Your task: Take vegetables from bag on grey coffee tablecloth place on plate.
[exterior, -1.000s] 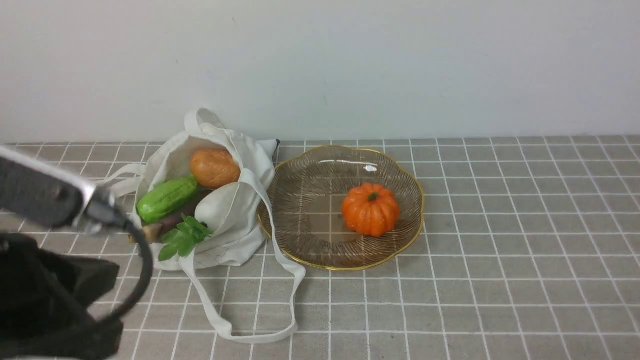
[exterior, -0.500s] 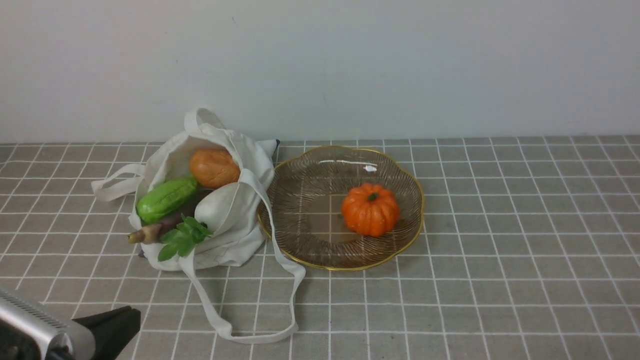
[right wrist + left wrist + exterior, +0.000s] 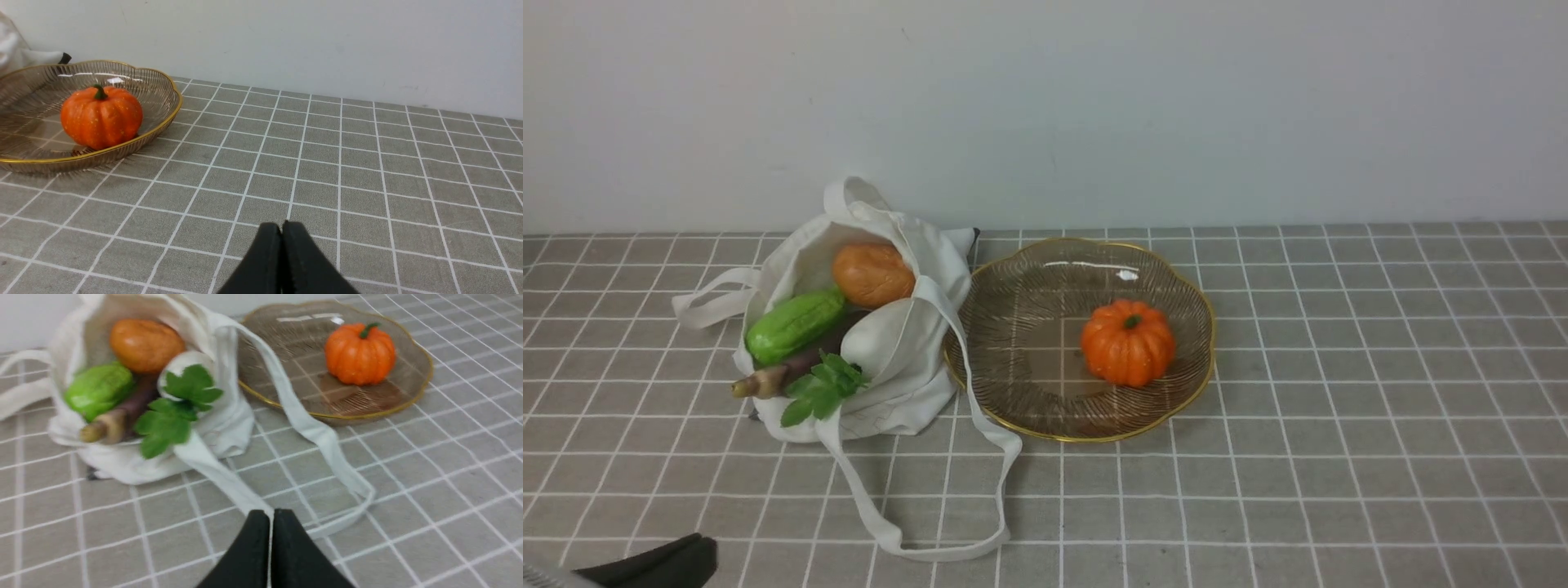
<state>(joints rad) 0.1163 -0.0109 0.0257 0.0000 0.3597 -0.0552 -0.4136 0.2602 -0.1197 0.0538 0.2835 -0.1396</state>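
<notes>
Ribbed orange pumpkin [image 3: 1128,343] with green stem, left claw [image 3: 271,514] and right claw [image 3: 282,226] closed, empty

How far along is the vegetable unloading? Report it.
Partly done: the pumpkin sits on the plate. Nothing is in hand: the left gripper and right gripper are shut and empty. Left to move: the potato, green gourd, purple-brown root, white vegetable and leafy sprig, all in or at the mouth of the bag.
</notes>
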